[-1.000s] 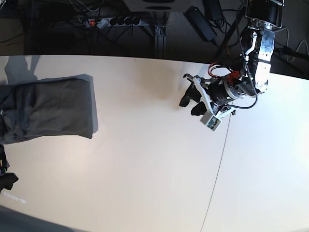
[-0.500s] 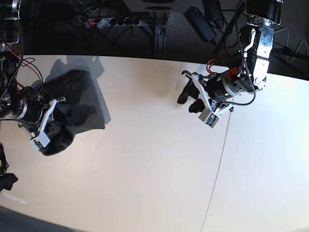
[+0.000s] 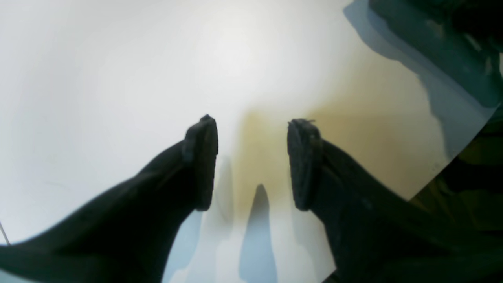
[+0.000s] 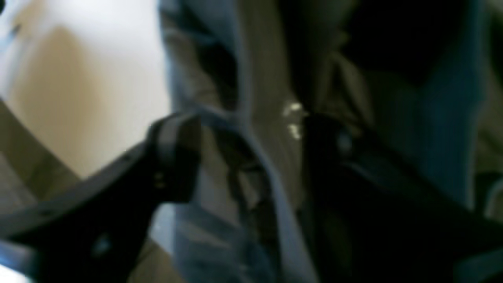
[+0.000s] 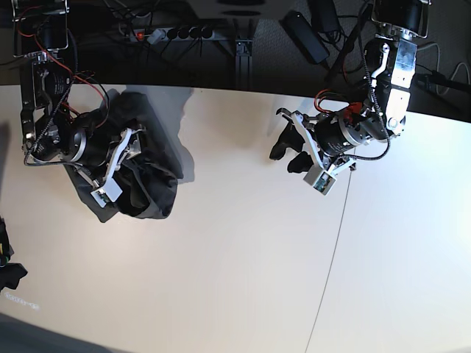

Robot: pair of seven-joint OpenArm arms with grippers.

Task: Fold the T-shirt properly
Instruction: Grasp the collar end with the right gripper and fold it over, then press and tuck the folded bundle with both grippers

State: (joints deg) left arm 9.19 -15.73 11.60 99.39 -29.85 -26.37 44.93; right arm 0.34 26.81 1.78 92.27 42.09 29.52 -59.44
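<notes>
The dark grey-olive T-shirt [image 5: 151, 195] is a crumpled bunch at the left of the white table [image 5: 235, 257]. My right gripper [image 5: 136, 162] is buried in it. In the blurred right wrist view the gripper [image 4: 251, 153] has a thick bunch of the cloth [image 4: 267, 129] between its fingers [image 4: 177, 153]. The shirt hangs around it and casts a shadow on the table. My left gripper [image 5: 287, 151] hovers over bare table at the back right, open and empty. Its fingertips stand apart in the left wrist view [image 3: 251, 161].
A power strip [image 5: 169, 33] and cables lie behind the table's back edge. A thin dark seam [image 5: 335, 243] runs down the table on the right. A small dark object [image 5: 7, 272] sits at the left edge.
The shirt lay folded flat at the far left a second ago. The right arm has come in, bunched it up and carried it rightward and toward the back. The left arm has barely moved.
</notes>
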